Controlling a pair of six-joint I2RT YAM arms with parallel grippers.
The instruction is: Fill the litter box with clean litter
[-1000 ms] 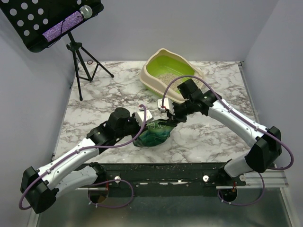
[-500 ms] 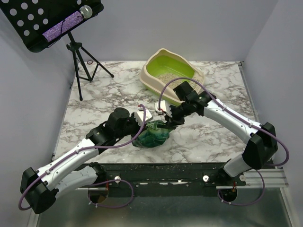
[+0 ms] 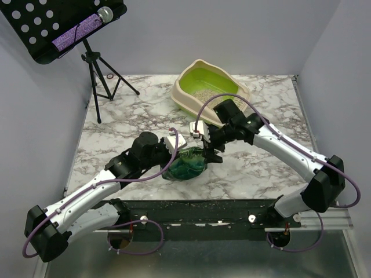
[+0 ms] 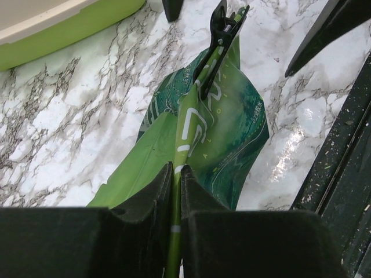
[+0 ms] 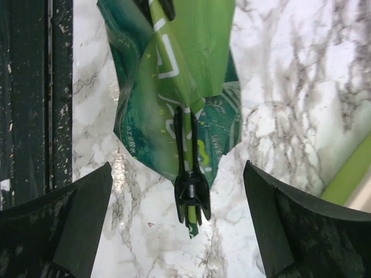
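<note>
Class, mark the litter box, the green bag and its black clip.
litter box [image 3: 189, 106], top external view, beige front wall.
green bag [image 4: 226, 127], left wrist view, printed side.
black clip [image 5: 190, 188], right wrist view, spring end.

Litter box: beige rim, lime-green inside, upright, far on table; clean litter: small patch inside.

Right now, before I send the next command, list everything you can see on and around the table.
litter box: one, beige rim, lime-green inside, far centre of table
clean litter: one small pale patch, inside the litter box
bag: one, green and teal, near middle of table
clip: one, black, clamped on the bag's folded top
table: one, white-grey marble
music stand: one, black, far left, on a tripod
microphone: one, purple with silver head, on the stand
left pincer: black, shut on the bag's edge
right pincer: black, open, fingers either side of the clip
</note>
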